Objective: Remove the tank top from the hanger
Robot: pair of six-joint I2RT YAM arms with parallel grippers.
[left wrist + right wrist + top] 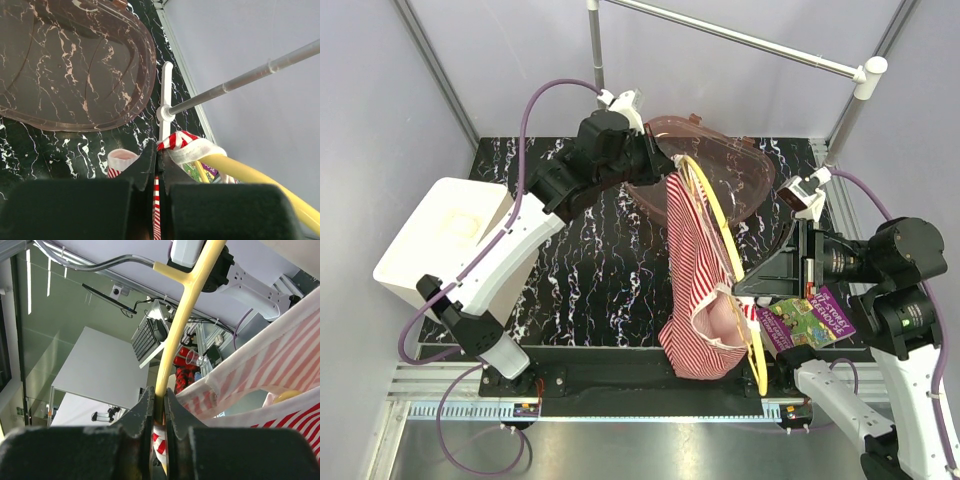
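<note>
The tank top is held in the air above the desk, right of centre. It stretches from a point near the far edge down toward the near edge and is still threaded on the hanger. The left gripper is at the upper, far end of the garment. In the left wrist view, its 2 fingers are pressed together on a fold of striped fabric, with the white-trimmed strap bunched just beside them over the yellow hanger arm. The right gripper is at the lower right side of the garment, toward the near right corner. In the right wrist view, its jaws are clamped on the yellow bar of the hanger, and the silver hook extends beyond it. Striped cloth hangs beside the right gripper, touching the bar. A clear brown tray lies at the far edge, under the raised end of the garment. A white box sits at the left edge. A purple booklet lies near the near right corner. A grey rail spans above the far edge.
</note>
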